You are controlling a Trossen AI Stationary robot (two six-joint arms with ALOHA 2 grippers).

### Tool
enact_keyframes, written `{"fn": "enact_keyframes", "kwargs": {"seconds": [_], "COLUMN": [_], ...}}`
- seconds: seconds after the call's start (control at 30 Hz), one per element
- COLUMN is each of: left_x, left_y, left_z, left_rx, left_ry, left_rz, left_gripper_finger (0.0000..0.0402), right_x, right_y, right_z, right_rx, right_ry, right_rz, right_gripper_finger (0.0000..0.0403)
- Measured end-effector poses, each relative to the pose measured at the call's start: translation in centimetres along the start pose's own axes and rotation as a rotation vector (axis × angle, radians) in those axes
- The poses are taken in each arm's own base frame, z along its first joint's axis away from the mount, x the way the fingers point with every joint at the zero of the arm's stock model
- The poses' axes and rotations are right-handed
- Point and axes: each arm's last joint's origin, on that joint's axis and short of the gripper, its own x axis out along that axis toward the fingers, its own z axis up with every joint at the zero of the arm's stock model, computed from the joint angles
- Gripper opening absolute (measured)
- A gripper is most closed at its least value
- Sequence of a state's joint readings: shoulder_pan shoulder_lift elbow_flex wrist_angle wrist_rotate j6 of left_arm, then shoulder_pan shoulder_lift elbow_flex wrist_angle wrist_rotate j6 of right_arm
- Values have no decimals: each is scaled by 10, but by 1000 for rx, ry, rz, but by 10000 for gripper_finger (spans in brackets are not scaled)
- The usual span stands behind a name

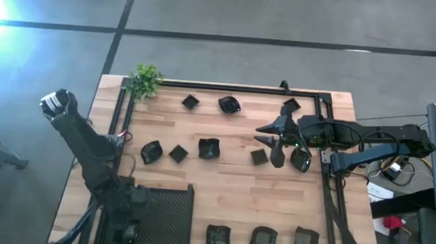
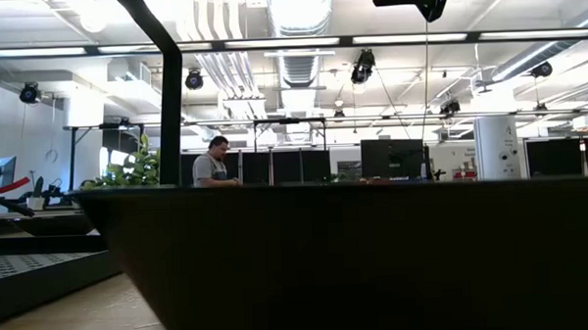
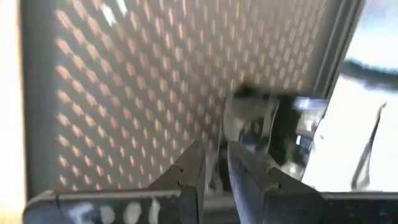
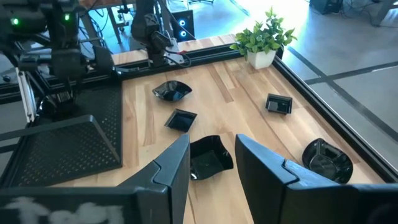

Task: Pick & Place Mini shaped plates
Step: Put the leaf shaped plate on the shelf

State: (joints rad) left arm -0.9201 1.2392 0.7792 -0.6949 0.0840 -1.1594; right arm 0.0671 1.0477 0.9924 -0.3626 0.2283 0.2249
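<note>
Several small glossy black dishes lie flat on the wooden table: three near the far edge, a middle row and three along the near edge. My right gripper hovers open over the table's middle right, its fingers pointing toward the left edge. In the right wrist view its open fingers frame a wavy-rimmed square dish, the same one as, without touching it. Another dish lies just beside the gripper. My left gripper moves, nearly shut, over the black mesh tray.
A small green plant stands at the far left corner. A black frame rail borders the table's far side and another its right side. A dark wall blocks the low view; a person is in the room behind. Bare wood lies between the dish rows.
</note>
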Motion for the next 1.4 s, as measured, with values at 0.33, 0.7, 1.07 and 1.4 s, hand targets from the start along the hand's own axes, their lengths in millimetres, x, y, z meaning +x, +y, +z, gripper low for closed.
{"fn": "enact_keyframes", "kwargs": {"seconds": [0.33,0.7,1.07,1.4], "left_x": [-38,-48,-56,-60], "left_y": [18,44,72,91], "left_z": [25,56,72,76], "left_rx": [-77,-153,-271,-378], "left_ry": [-439,-609,-666,-638], "left_rz": [48,197,380,467], "left_gripper_finger": [62,62,62,62], "right_x": [0,0,0,0], "right_y": [0,-1,-1,-1], "right_z": [0,-3,-5,-5], "right_rx": [0,-8,-34,-41], "right_ry": [0,30,47,46], "right_rz": [0,-6,-10,-10], "right_gripper_finger": [123,123,123,123]}}
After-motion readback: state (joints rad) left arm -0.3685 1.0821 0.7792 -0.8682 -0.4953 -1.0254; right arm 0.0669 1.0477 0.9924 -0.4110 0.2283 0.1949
